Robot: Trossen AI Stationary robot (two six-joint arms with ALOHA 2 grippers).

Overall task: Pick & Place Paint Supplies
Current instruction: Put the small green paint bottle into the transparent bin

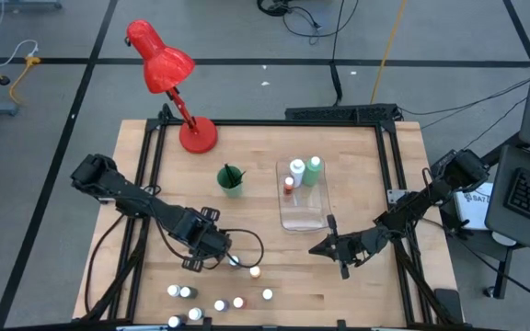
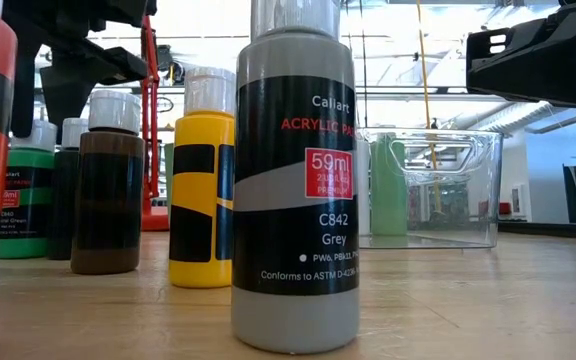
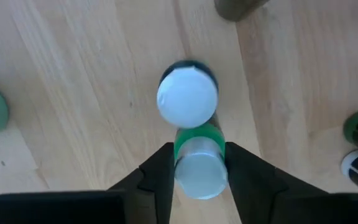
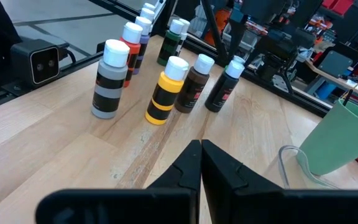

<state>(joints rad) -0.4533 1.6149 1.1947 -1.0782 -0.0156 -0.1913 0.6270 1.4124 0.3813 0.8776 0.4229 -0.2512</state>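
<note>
- High view shows a clear tray (image 1: pixel 304 219) in the middle of the wooden table (image 1: pixel 357 156). Three bottles stand at its far end: a white-capped bottle (image 1: pixel 296 168), a green bottle (image 1: pixel 314 167) and a small red bottle (image 1: pixel 288 184). Those look done.
- Many bottles are not in the tray yet. A bunch of white caps (image 1: pixel 219 303) sits near the front edge of the table, well apart from the tray.
- From the right wrist view, that bunch has a grey bottle (image 4: pixel 109 79), a yellow bottle (image 4: pixel 165 91), a brown bottle (image 4: pixel 194 83) and a dark bottle (image 4: pixel 224 84), with more behind them.
- A green cup (image 1: pixel 231 179) with brushes in it stands near the red lamp (image 1: pixel 166 72). I cannot tell if the brushes must move too.
- The left gripper (image 3: pixel 197 171) is down by the bunch. Its fingers (image 3: pixel 160 171) sit on both sides of a green bottle with a clear cap (image 3: pixel 199 163), close to it. Whether they squeeze it yet, I cannot tell. Another white-capped bottle (image 3: pixel 187 95) stands just past it.
- The right gripper (image 4: pixel 201 160) waits low over the table near the tray's front corner, jaws together, holding nothing.
- My guess: the job is only a small way along.
</note>
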